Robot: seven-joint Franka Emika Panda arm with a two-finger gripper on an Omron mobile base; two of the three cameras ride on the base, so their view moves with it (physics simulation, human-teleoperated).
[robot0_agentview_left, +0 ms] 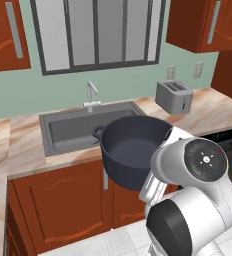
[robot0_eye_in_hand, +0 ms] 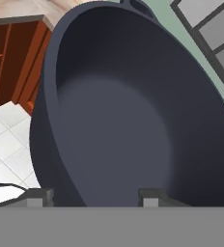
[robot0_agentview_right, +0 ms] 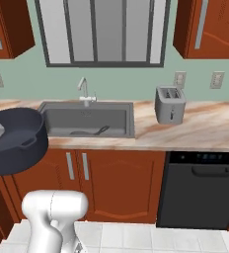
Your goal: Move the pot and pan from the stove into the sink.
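Observation:
The pot (robot0_agentview_left: 130, 150) is deep, round and dark blue-grey. It hangs tilted in the air in front of the counter, just ahead of the sink (robot0_agentview_left: 63, 131). My gripper (robot0_eye_in_hand: 94, 198) is shut on the pot (robot0_eye_in_hand: 123, 120), one fingertip (robot0_eye_in_hand: 39, 197) outside its wall and the other inside. In the right base view the pot (robot0_agentview_right: 15, 138) floats at the left, beside the sink (robot0_agentview_right: 87, 121). A long thin dark handle (robot0_agentview_right: 92, 131) lies on the basin floor, apparently the pan's; its grey body blends with the basin. The stove is out of view.
A chrome faucet (robot0_agentview_left: 91, 95) stands behind the sink and a steel toaster (robot0_agentview_left: 174, 97) sits on the counter to its right. Red-brown cabinet doors (robot0_agentview_right: 116, 185) run under the counter, with a black dishwasher (robot0_agentview_right: 200, 190) at the right. White floor tiles (robot0_agentview_right: 136, 239) lie below.

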